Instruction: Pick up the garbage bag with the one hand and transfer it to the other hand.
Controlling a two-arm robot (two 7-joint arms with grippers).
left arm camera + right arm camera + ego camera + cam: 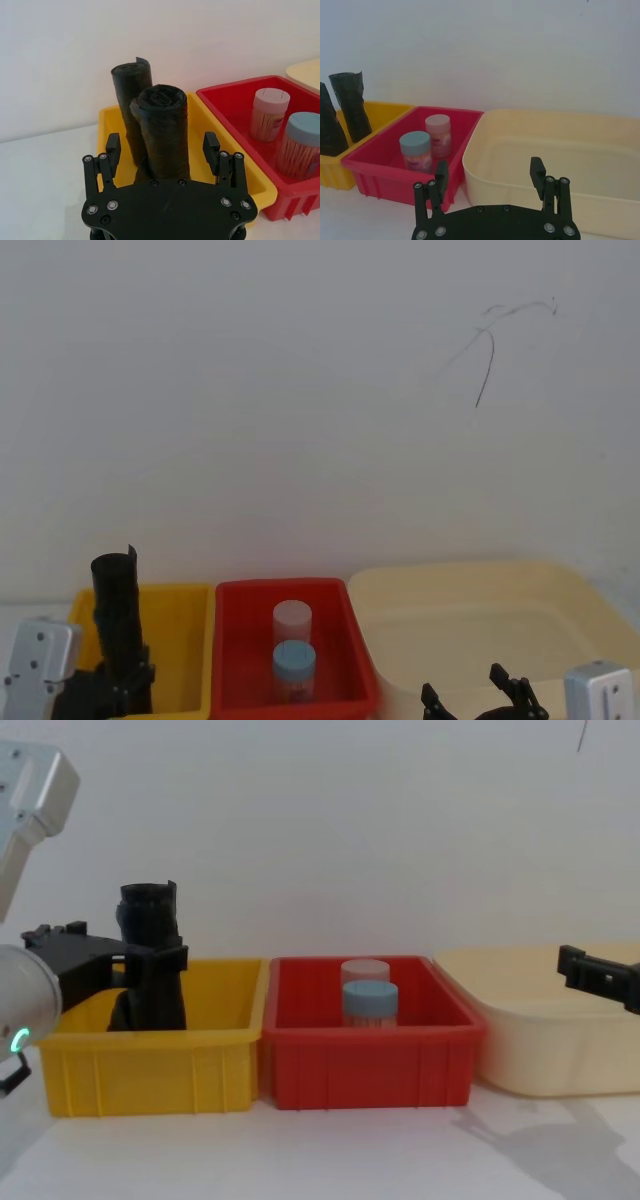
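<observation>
Two black rolls stand in the yellow bin [150,1065]. In the left wrist view the nearer garbage bag [162,130] rises between the fingers of my left gripper [161,146], which is open, with a gap on each side of the roll. The second roll [131,85] stands just behind it. The head view shows a garbage bag [117,615] upright above the left gripper [125,685]. My right gripper [489,170] is open and holds nothing, low in front of the cream tub [555,150], far from the rolls. In the chest view the right gripper [600,975] enters at the right edge.
A red bin [365,1065] between the yellow bin and the cream tub holds a blue-capped jar [370,1003] and a pink-capped jar [269,112]. A white wall stands close behind the bins. Bare table lies in front of them.
</observation>
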